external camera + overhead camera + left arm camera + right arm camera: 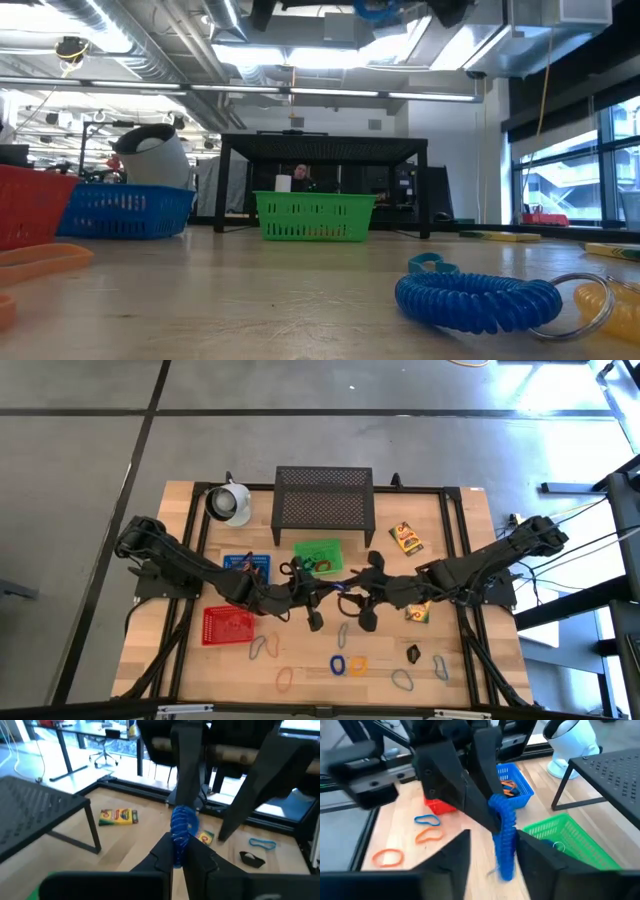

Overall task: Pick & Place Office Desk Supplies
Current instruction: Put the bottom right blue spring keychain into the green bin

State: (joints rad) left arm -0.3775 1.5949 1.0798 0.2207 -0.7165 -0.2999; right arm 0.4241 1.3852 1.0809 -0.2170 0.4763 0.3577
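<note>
A blue coiled band (503, 840) is up in the air over the table's middle, between my two grippers. My left gripper (177, 854), reaching in from the table's left (330, 596), is shut on it. My right gripper (495, 862), reaching in from the right (360, 598), is open, with one finger on either side of the coil's free part. I cannot tell whether it touches the coil. Loose supplies lie on the table: band loops (284, 679), two coils (338, 663), a black clip (413, 653) and two yellow crayon boxes (406, 538). My left gripper pinches the blue coil's one end (178, 845) between its two fingertips. The fingers come nearly level from the table's left. The rest of the coil (185, 820) sticks out past the fingertips toward my right gripper, lifted clear of the table.
Green basket (318, 555), blue basket (247, 567) and red basket (228, 625) stand left of and behind the grippers. A black mesh stand (323, 498) and a white cup-like object (230, 502) are at the far edge. In the low view a blue coil (475, 298) lies close.
</note>
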